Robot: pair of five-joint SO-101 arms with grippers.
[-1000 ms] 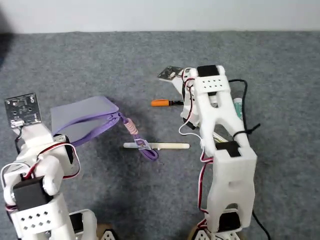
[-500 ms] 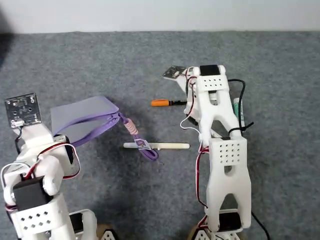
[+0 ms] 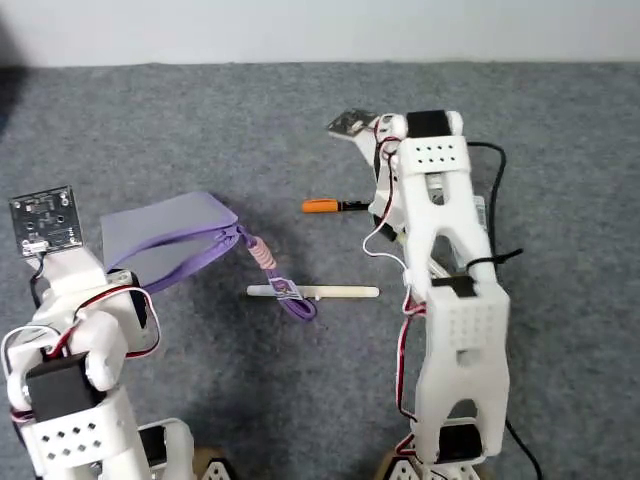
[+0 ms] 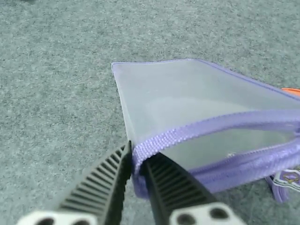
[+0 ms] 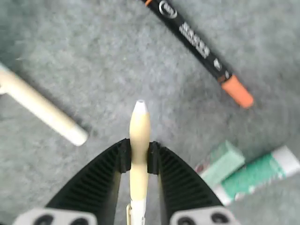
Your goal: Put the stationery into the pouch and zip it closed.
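Observation:
The lilac translucent pouch (image 3: 165, 240) (image 4: 197, 103) lies on the grey carpet at the left, its mouth open. My left gripper (image 4: 136, 157) is shut on the zipper edge at the pouch's near corner. My right gripper (image 5: 139, 150) is shut on a cream pen (image 5: 139, 131) and holds it above the carpet. A second cream pen (image 3: 315, 292) (image 5: 42, 110) lies in the middle, partly under the pouch's purple strap (image 3: 290, 297). A black marker with an orange cap (image 3: 335, 206) (image 5: 197, 44) lies beyond it.
A green eraser (image 5: 220, 164) and a green-and-white tube (image 5: 255, 171) (image 3: 478, 215) lie by the right arm (image 3: 450, 300), which hides part of them in the high view. Grey carpet (image 3: 250, 130) runs to a white wall at the far side.
The right arm's wrist has risen a little. The left arm, pouch and loose stationery have stayed put.

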